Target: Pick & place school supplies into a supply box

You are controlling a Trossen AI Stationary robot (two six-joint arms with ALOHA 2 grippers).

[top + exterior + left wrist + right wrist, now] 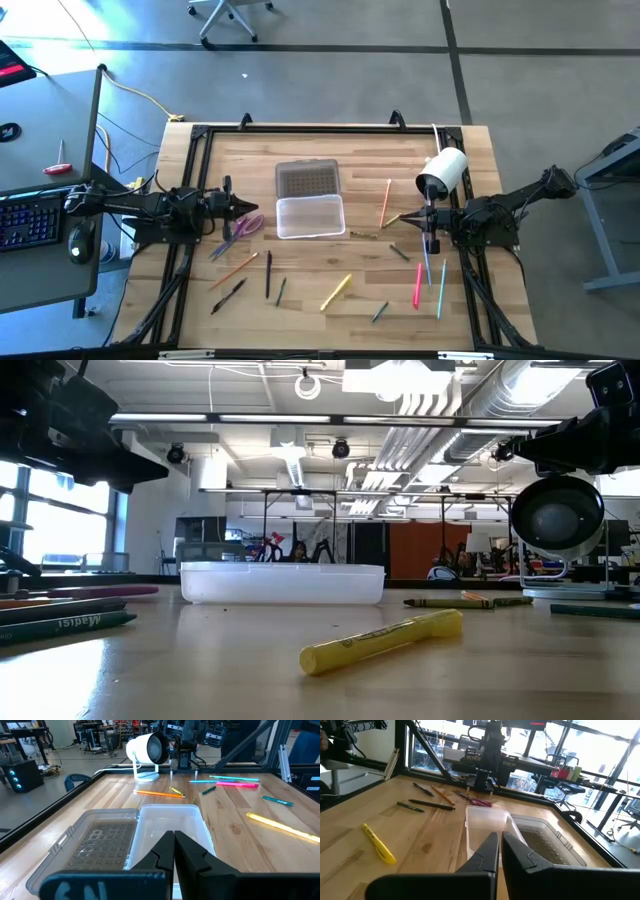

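Observation:
The clear supply box (310,216) rests on its base at the table's middle. Its textured lid (308,180) lies open flat on the far side. Pens, pencils and markers lie scattered on the wood: a yellow marker (336,292), a pink pen (418,285), an orange pencil (385,202) and black pens (268,275). The pink-handled scissors (245,225) lie just left of the box. My left gripper (255,208) hovers shut above the scissors, pointing at the box (170,827). My right gripper (405,218) hovers shut right of the box (485,827).
A white cylindrical lamp (443,172) stands at the table's far right, close to my right arm. A black frame (300,130) runs around the table's edges. Bare wood lies near the box's front edge. A desk with a keyboard (30,215) stands left of the table.

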